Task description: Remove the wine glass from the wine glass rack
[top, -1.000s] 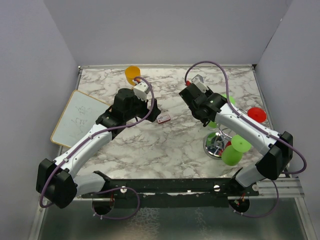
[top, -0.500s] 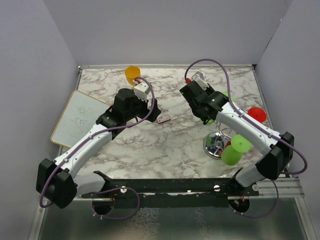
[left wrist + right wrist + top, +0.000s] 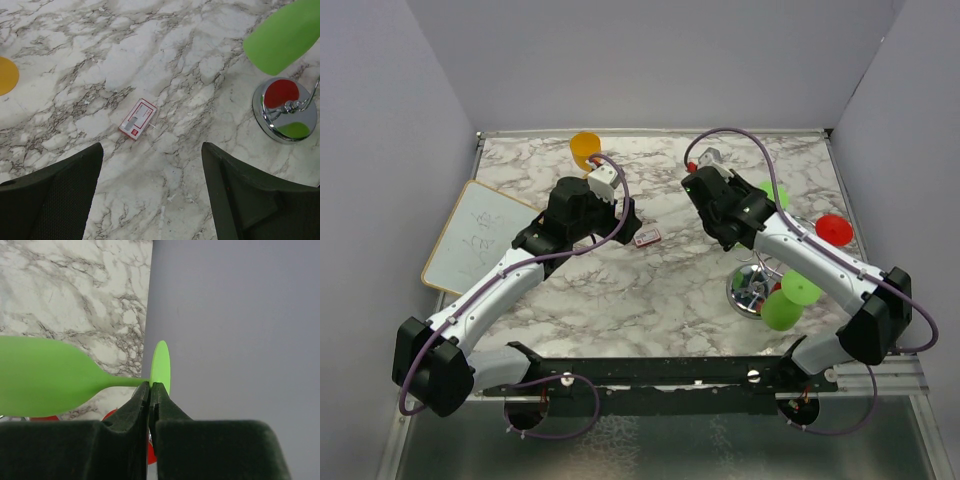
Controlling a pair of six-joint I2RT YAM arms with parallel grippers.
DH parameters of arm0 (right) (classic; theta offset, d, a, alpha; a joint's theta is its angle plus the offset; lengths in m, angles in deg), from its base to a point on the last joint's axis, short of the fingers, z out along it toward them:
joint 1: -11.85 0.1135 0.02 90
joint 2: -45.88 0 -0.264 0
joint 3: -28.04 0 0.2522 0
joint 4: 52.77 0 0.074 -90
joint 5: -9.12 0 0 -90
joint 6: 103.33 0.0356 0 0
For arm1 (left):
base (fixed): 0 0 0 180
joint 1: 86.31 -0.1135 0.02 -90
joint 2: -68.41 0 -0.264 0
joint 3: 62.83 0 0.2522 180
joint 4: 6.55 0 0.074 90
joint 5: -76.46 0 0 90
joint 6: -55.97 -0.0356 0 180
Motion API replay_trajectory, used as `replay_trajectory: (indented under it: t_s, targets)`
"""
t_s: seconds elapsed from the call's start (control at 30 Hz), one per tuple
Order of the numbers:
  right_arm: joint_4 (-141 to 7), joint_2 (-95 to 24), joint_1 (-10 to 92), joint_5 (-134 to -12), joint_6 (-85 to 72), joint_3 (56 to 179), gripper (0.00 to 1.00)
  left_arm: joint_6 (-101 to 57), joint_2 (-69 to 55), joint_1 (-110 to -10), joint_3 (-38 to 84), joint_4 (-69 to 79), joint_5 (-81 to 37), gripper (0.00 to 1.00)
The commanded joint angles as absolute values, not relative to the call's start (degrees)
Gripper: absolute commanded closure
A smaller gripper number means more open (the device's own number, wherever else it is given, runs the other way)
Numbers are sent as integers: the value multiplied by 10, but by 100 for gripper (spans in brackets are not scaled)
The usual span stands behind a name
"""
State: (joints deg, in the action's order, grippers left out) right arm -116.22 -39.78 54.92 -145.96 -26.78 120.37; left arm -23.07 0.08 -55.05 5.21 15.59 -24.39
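Grey walls [image 3: 650, 60] enclose the marble table [image 3: 660, 290] and wine glass rack [image 3: 748, 291].

Wine glass [image 3: 55, 377]: bright green, seen sideways in wrist view, bowl at left, round foot edge-on at right. Thin stem pinched just before foot by right end effector [image 3: 150, 387].
Wine glass rack [image 3: 747, 293]: chrome wire, round shiny base set on marble tabletop [image 3: 650, 290], right side. Glass possibly clear of rack arms; contact hidden.

We found open marble tabletop [image 3: 670, 290] between the arms, with only a small card [image 3: 646, 238] on it. Rightward, the wine glass rack [image 3: 747, 291], its green wine glass [image 3: 782, 308], a red glass [image 3: 833, 228] and the side wall [image 3: 895, 130] crowded passage.
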Motion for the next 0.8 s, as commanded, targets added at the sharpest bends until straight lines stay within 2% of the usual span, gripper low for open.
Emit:
replay_trajectory:
  t_s: [0.0, 0.47, 0.6, 0.77]
  targets:
    - [-1035, -357, 546, -1473, -354, 1179, 99, -236, 8, -547, 50, 153, -232, 18]
    - [-917, -365, 533, -1452, -459, 1179, 99, -238, 6, -546, 49, 154, -227, 18]
    - [-949, -376, 532, -1394, -380, 1225, 99, -238, 6, -546, 50, 157, -219, 18]
    - [-1027, -385, 511, -1240, -231, 1293, 99, -240, 17, -547, 57, 164, -201, 18]
